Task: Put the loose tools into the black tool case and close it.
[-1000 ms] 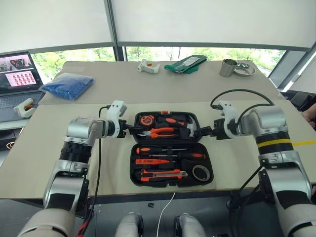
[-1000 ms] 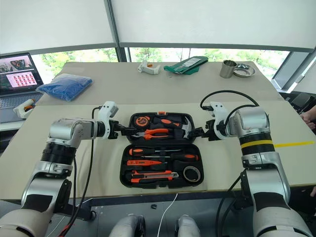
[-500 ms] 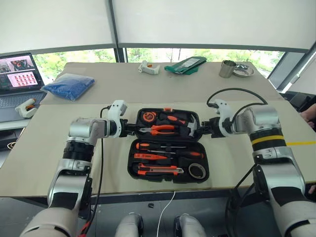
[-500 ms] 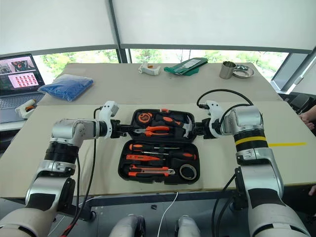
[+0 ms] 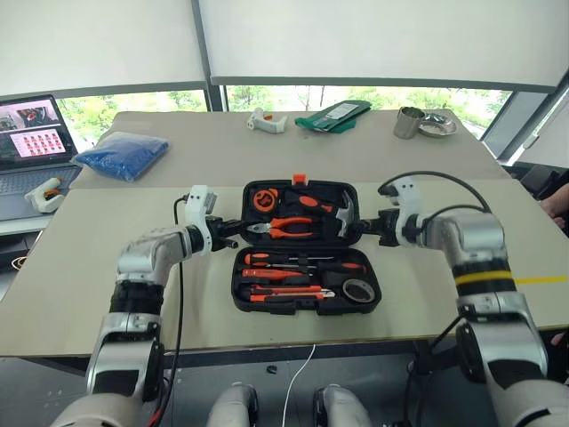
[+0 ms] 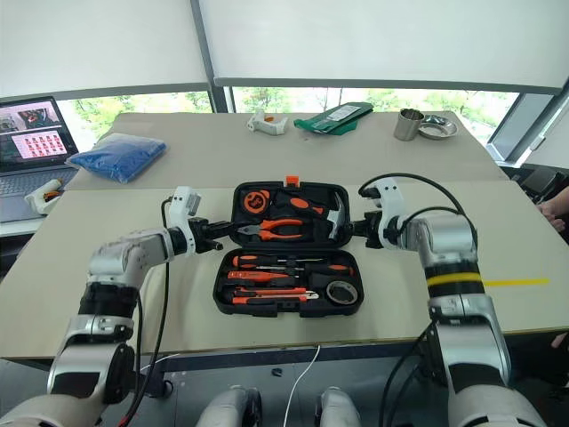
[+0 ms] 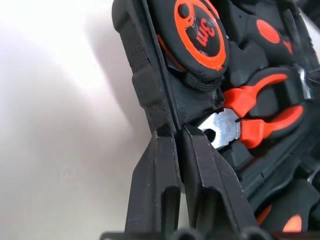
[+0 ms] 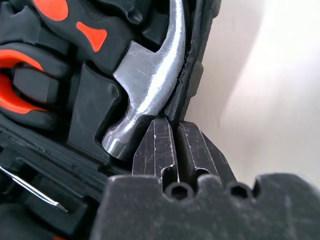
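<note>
black tool case (image 5: 302,245): sitting open mid-table, lid half tilting up, screwdrivers (image 5: 298,261), knife and tester pen lying in the base.
left gripper (image 7: 177,137): jaws pinching the lid's left rim, right beside the pliers (image 7: 255,120) and tape measure (image 7: 200,32).
right gripper (image 8: 175,131): jaws pinching the lid's right rim, nearly touching the hammer head (image 8: 150,80).
wrist views: showing those rim grips up close.
head views: showing the blue cloth bundle (image 5: 122,154) and laptop (image 5: 31,133) sitting further back.

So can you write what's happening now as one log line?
left gripper: shut on lid edge | right gripper: shut on lid edge | lid: tilted up | tools: in case
</note>
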